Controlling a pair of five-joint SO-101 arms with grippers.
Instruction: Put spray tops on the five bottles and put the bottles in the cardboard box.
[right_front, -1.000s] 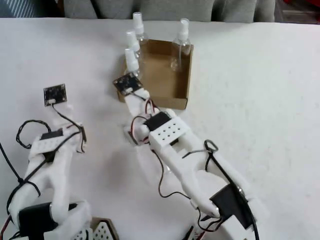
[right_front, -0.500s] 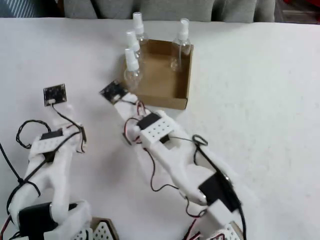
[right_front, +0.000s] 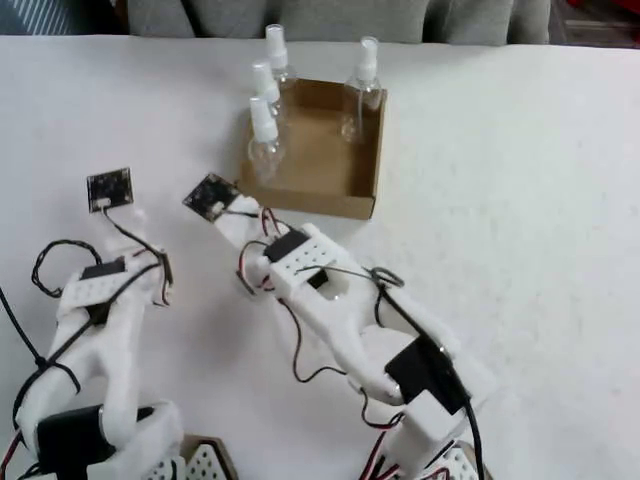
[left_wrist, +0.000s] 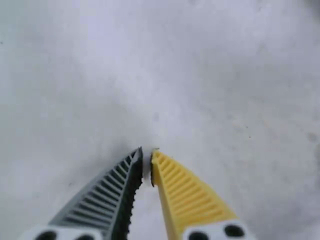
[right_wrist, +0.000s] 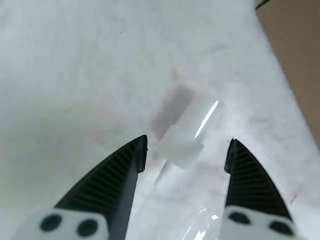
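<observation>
High view down over table (right_front: 520, 150), wrist views close above it, right one sharing cardboard box (right_wrist: 300, 50) corner

Clear glossy plastic bottles (right_front: 362, 96), matt brown cardboard box (right_front: 320, 204).

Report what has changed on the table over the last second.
The right arm drew back from the cardboard box toward the near left, uncovering the front-left bottle. The right gripper is open over a clear item lying on the table. No grasp or release is visible. The box, the other three bottles and the left arm, its left gripper shut, stayed put.
</observation>
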